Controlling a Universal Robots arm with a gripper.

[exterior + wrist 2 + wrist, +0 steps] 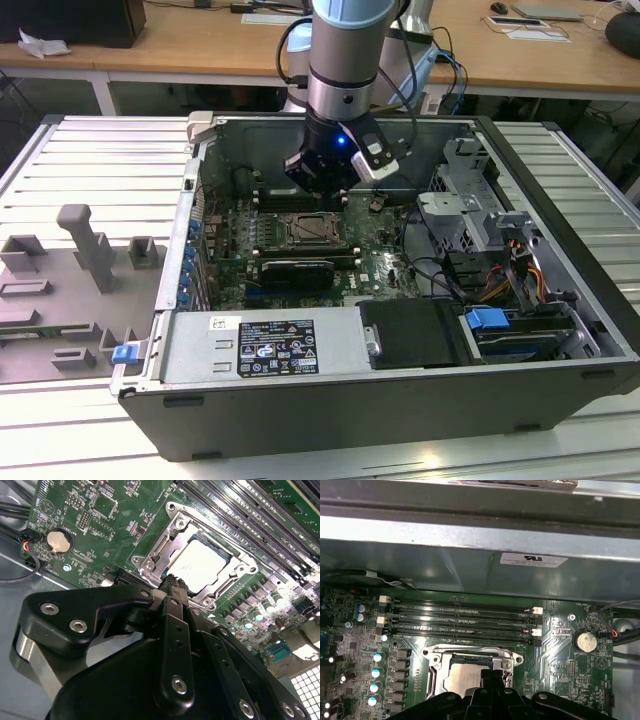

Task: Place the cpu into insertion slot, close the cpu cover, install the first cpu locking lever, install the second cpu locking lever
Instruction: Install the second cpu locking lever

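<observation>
We see the cpu (200,565) lying flat in the insertion slot (150,562) under the clenched, empty tool (172,582); it looks light, stiff and breakable, best held by its edges.

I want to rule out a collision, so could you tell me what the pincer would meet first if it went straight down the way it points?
Probably the cpu cover, closed over the cpu: the pincer hangs over the socket's far edge. Depth is unclear, so this is a judgement.
</observation>
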